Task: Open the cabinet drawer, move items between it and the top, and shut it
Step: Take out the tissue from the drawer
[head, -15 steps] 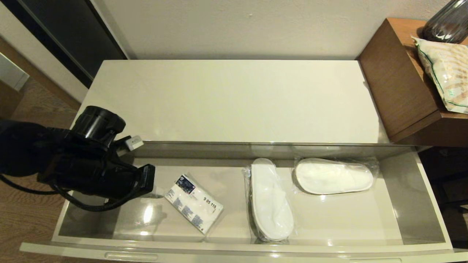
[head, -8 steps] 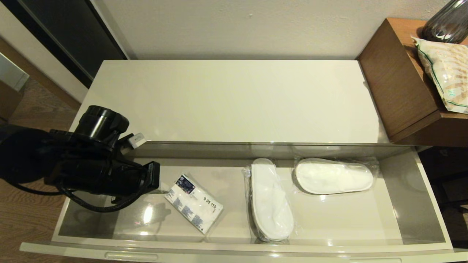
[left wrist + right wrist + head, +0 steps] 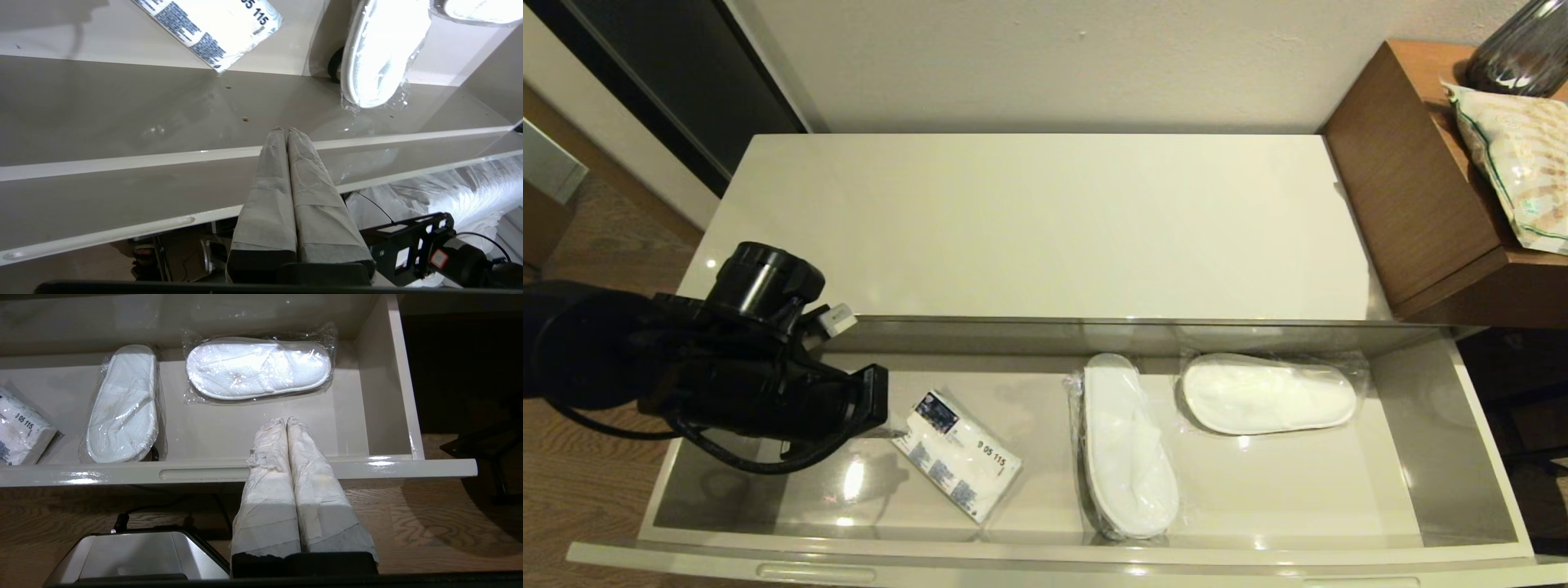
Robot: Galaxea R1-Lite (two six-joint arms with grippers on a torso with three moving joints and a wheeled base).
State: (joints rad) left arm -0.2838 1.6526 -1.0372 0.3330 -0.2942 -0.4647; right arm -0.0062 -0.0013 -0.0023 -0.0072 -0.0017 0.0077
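The cabinet drawer is pulled wide open below the bare cream top. Inside lie a white tissue pack with blue print and two wrapped white slippers. A small black ring peeks out beside the nearer slipper's end. My left arm hangs over the drawer's left part, just left of the tissue pack. Its gripper is shut and empty, tips above the drawer's front wall. My right gripper is shut and empty, over the front rim near the right slipper.
A taller brown wooden table stands right of the cabinet, carrying a green-trimmed patterned bag and a dark glass vase. A wall runs behind the top. My silver base sits on the wooden floor before the drawer.
My left arm has shifted slightly to the right, closer to the tissue pack. The items in the drawer have not moved.
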